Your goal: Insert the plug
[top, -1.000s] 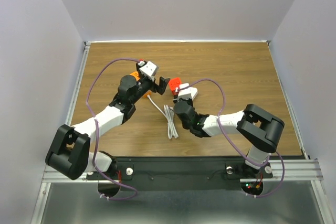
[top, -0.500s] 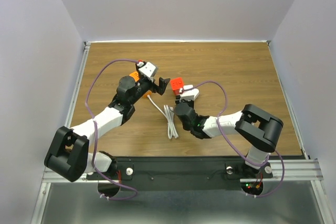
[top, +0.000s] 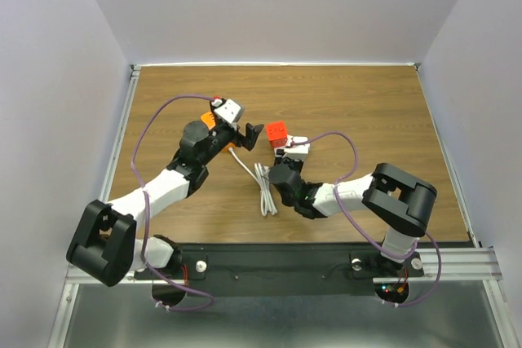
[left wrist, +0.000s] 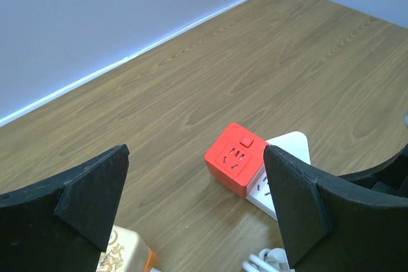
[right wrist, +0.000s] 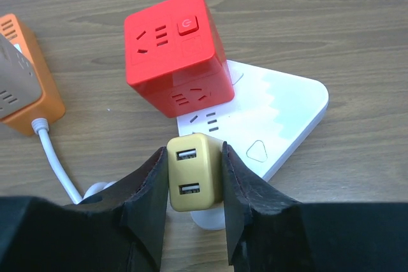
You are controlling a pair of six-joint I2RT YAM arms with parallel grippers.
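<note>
Starting nearest the bases: the right gripper (right wrist: 192,157) is clamped on the small gold USB charger plug (right wrist: 194,173), one black finger on each side, ports facing up. I'd guess that's so the prongs point straight down at a socket. The plug sits at the near corner of the flat white triangular power strip (right wrist: 280,113), but I can't tell whether the prongs are seated. Just behind it, a red cube socket adapter (right wrist: 175,49) rests on that strip, so there isn't much room. Off to the side lies an orange power strip (right wrist: 25,87) with its white cable (right wrist: 54,157). Farther back, the left gripper (left wrist: 196,151) hangs spread wide and holding nothing — probably ready to steady the strip.
</note>
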